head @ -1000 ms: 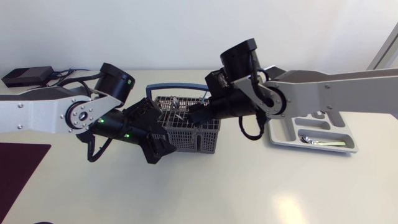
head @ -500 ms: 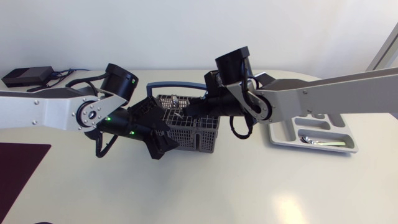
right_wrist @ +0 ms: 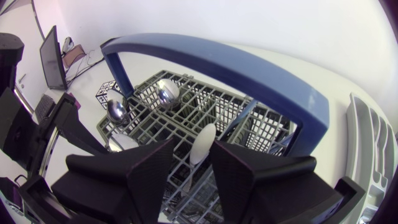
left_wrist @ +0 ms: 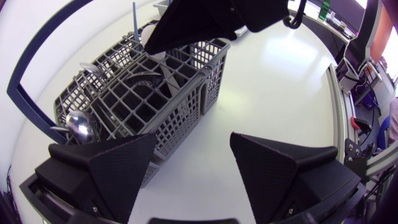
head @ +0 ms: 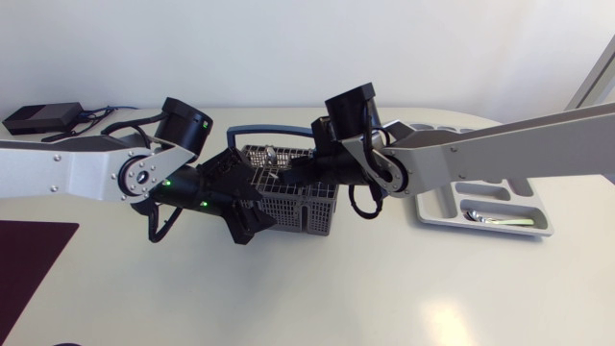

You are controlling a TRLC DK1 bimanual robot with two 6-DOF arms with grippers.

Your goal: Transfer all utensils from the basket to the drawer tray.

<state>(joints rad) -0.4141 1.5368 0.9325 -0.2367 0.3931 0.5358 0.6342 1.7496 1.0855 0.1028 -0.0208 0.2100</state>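
My right gripper (right_wrist: 191,168) is just above the top grid of the grey plastic mesh basket with a blue hoop handle (head: 300,215), which stands at mid-table. Its fingers are set a narrow gap apart. A pale, upright utensil end (right_wrist: 203,144) stands in that gap, close against one finger, with clearance visible at the other; no two-sided pinch is established. Two shiny metal spoon bowls (right_wrist: 168,90) protrude from compartments ahead of this gripper, on the side toward my left arm. My left gripper (left_wrist: 189,165) sits low at the basket's near corner with its fingers spread wide. One finger is just beside the basket wall, the other is over the bare white table (head: 384,288), and nothing is held. The light-grey compartmented drawer tray (head: 432,206) lies on the table beyond my right arm. A spoon and a pale-handled utensil (head: 500,220) lie in its long compartment.
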